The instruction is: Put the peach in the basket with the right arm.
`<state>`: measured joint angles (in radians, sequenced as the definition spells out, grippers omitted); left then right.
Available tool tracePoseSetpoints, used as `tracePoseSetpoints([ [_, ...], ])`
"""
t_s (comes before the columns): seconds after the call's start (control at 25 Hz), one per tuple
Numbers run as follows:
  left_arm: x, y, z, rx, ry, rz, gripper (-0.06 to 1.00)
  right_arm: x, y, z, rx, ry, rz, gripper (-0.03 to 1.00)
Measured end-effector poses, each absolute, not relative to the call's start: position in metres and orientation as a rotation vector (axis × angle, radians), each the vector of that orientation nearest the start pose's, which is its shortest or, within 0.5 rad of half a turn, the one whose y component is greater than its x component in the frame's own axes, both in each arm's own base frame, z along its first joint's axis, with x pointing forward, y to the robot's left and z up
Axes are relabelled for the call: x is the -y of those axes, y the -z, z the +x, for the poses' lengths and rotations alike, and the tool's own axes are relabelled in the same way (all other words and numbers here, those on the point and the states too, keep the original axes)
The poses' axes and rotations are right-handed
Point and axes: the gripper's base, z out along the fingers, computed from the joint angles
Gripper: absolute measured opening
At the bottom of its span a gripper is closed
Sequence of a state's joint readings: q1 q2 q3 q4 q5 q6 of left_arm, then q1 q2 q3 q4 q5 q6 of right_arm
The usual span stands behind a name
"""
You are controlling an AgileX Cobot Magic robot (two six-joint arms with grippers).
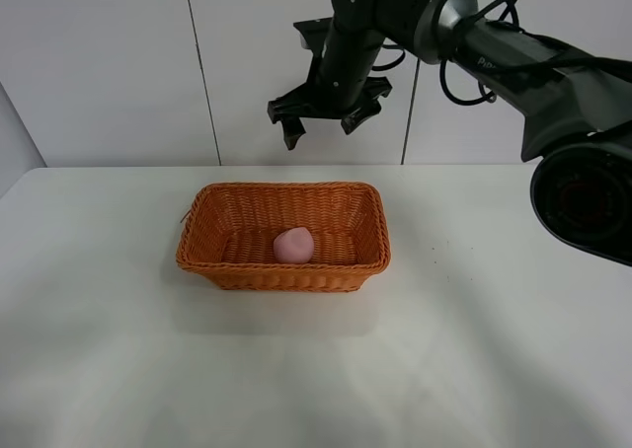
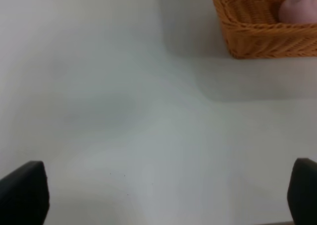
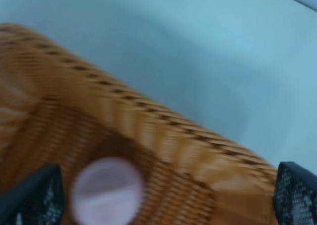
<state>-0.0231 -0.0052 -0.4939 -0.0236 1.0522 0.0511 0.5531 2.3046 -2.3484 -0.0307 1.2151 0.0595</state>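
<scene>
The pink peach (image 1: pixel 293 245) lies on the floor of the orange-brown wicker basket (image 1: pixel 229 266), near its middle. My right gripper (image 1: pixel 325 124) hangs open and empty well above the basket's back rim, fingers pointing down. The right wrist view looks down past both spread fingertips (image 3: pixel 34 195) onto the peach (image 3: pixel 106 191) and the basket's wall (image 3: pixel 163 136), blurred. In the left wrist view the basket's corner (image 2: pixel 257 34) and part of the peach (image 2: pixel 299 9) show far off; the left gripper (image 2: pixel 163 195) is open over bare table.
The white table (image 1: pixel 474 349) stretches around the basket on all sides. A white panelled wall (image 1: pixel 118 63) stands behind it. The right arm's black links and cables (image 1: pixel 513 53) reach in from the upper right.
</scene>
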Motion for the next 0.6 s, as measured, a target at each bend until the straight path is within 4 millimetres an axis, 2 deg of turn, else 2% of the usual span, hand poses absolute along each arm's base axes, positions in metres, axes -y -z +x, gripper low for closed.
tracePoseSetpoints([
  [0.12, 0.002, -0.276, -0.005, -2.035, 0.011, 0.076, 0.99, -0.231, -0.277, 0.452, -2.61, -0.133, -0.556, 0.65],
  [0.36, 0.002, -0.276, -0.005, -2.035, 0.011, 0.076, 0.99, -0.141, -0.276, 0.487, -2.648, -0.07, -0.305, 0.65],
  [0.6, 0.002, -0.276, -0.005, -2.035, 0.011, 0.076, 0.99, -0.061, -0.276, 0.504, -2.662, -0.013, -0.091, 0.65],
])
